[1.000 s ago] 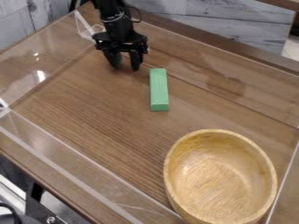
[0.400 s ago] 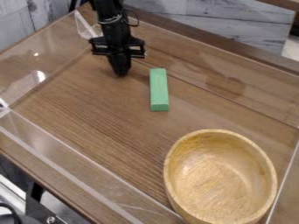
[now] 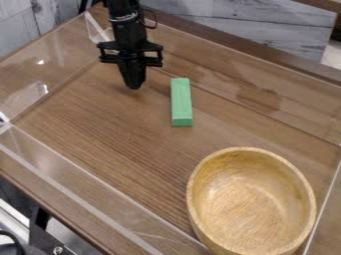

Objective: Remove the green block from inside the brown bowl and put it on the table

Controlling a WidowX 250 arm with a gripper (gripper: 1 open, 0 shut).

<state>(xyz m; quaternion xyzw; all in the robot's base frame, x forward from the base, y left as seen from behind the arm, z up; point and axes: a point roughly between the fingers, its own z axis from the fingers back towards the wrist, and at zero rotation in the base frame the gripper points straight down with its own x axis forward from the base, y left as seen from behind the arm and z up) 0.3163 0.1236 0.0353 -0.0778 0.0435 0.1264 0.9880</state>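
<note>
The green block (image 3: 180, 102) lies flat on the table (image 3: 107, 139), near its middle, pointing away from the camera. The brown bowl (image 3: 252, 203) stands at the front right with nothing inside it. My gripper (image 3: 135, 82) hangs just left of the block's far end, fingers pressed together and empty, tips close to the tabletop. A small gap separates it from the block.
Low clear acrylic walls (image 3: 40, 75) run along the table's edges. A grey marbled wall (image 3: 253, 25) stands behind the table. Open tabletop lies between the block and the bowl and to the front left.
The gripper's fingers have closed from spread to shut, with nothing between them. It has shifted slightly left and down. Block and bowl have not moved.
</note>
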